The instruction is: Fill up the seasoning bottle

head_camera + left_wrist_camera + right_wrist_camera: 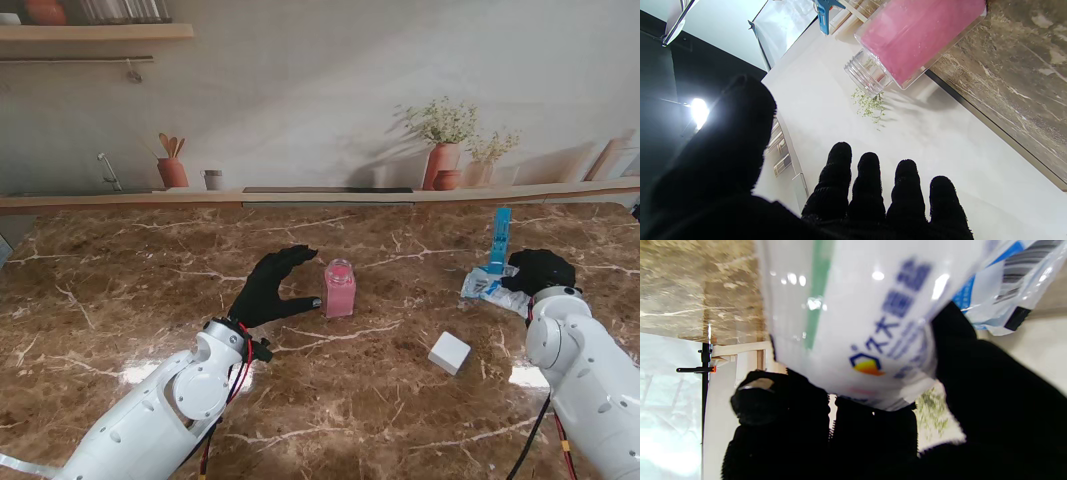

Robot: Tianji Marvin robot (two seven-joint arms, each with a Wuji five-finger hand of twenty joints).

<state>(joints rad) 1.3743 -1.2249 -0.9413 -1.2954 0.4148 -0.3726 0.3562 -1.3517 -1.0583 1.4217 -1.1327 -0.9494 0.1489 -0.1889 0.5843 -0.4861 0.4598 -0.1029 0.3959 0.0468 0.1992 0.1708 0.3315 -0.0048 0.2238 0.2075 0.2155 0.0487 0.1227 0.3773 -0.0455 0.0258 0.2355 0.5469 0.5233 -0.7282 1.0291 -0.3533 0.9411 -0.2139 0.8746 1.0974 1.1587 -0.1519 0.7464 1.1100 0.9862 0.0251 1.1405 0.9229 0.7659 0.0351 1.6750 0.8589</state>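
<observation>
A clear seasoning bottle point(340, 289) with pink contents stands uncapped in the middle of the marble table point(150, 270). Its threaded neck point(867, 71) shows in the left wrist view under the pink body point(917, 36). My left hand point(270, 288) sits just left of the bottle, open, fingers spread point(867, 186), thumb tip close to its base. At the right, my right hand point(540, 270) is shut on a white and blue seasoning bag point(492, 289), which fills the right wrist view point(857, 313) between thumb and fingers point(773, 400). A blue clip point(500, 240) stands up from the bag.
A white square cap point(449, 353) lies on the table between the bottle and my right arm, nearer to me. A ledge along the back point(320, 195) carries a terracotta utensil pot point(172, 172), a small cup point(212, 179) and vases with dried plants point(443, 160).
</observation>
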